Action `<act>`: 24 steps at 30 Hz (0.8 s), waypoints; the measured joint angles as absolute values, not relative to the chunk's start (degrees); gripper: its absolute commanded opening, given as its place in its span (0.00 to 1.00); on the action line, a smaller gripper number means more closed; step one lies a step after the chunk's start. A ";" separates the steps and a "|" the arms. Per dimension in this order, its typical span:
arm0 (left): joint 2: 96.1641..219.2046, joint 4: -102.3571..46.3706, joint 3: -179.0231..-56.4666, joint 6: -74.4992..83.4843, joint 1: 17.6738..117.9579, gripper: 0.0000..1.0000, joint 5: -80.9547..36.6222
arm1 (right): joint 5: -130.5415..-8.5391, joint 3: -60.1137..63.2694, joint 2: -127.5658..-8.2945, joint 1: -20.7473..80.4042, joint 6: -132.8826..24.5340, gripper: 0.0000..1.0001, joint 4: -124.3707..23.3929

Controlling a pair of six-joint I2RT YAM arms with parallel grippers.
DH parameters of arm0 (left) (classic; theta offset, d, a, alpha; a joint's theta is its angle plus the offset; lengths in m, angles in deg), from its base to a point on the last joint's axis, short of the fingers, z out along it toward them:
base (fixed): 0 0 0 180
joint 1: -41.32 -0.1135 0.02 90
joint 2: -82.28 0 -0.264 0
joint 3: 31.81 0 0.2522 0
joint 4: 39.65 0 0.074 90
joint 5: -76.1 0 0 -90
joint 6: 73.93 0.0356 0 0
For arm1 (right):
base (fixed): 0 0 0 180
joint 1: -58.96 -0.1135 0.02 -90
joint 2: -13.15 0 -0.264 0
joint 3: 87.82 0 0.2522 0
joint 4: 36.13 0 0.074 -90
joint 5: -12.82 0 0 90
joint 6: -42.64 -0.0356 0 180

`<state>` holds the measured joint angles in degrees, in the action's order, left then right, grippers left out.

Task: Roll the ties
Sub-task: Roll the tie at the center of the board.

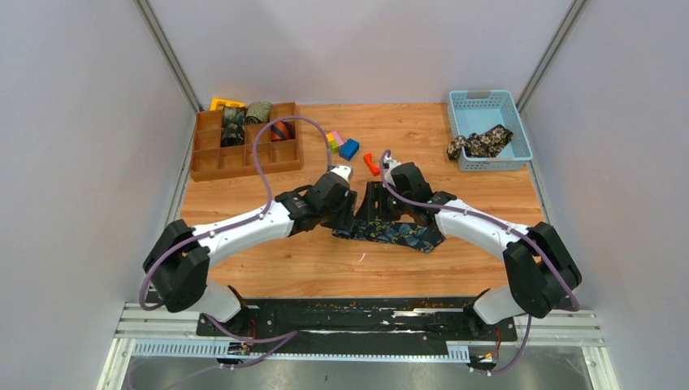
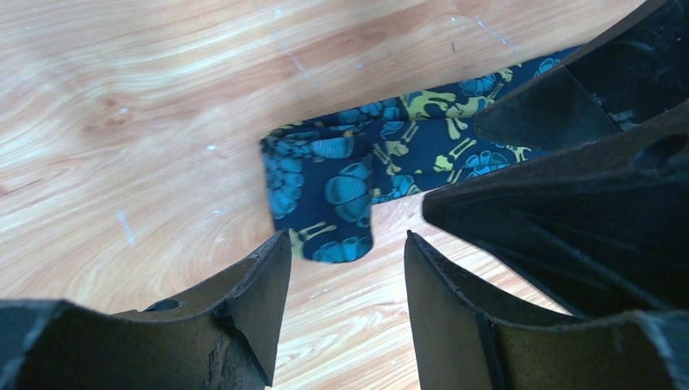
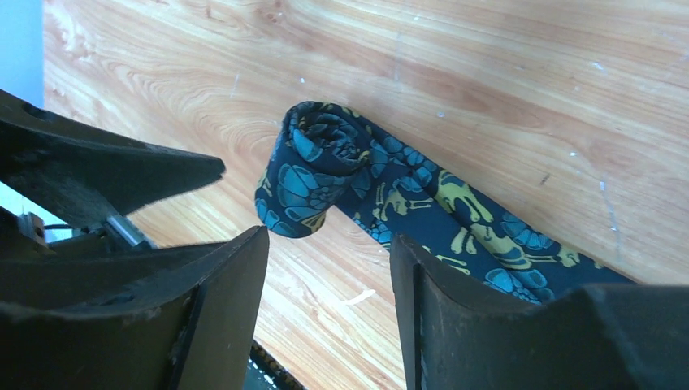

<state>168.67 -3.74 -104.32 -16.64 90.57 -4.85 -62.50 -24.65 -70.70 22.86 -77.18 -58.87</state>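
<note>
A navy tie (image 1: 400,235) with gold and teal paisley lies flat on the wooden table, its left end curled into a small loose roll (image 3: 313,158). In the left wrist view the rolled end (image 2: 325,195) lies just beyond my left gripper (image 2: 345,240), which is open with only bare wood between its fingers. My right gripper (image 3: 329,236) is open too, hanging just short of the roll, with the flat strip running under its right finger (image 3: 455,309). From above, the left gripper (image 1: 346,216) and right gripper (image 1: 374,210) meet over the tie's left end.
A brown wooden organiser (image 1: 213,162) at the back left holds several rolled ties (image 1: 258,111). A light blue basket (image 1: 513,122) at the back right holds a black-tan floral tie (image 1: 481,143). Coloured plastic blocks (image 1: 348,149) and an orange piece (image 1: 371,164) lie behind the grippers.
</note>
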 measured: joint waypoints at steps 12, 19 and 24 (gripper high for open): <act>151.09 -4.83 -89.58 -12.99 76.65 0.67 -8.04 | -58.85 -17.96 -76.12 18.09 -78.34 0.37 -58.93; 150.37 -9.03 -83.16 -11.89 72.52 0.73 -16.50 | -58.70 -11.95 -82.59 14.99 -79.19 0.31 -59.52; 150.46 -12.83 -82.52 -11.17 71.97 0.81 -21.00 | -59.36 -10.46 -85.39 14.53 -79.24 0.28 -60.68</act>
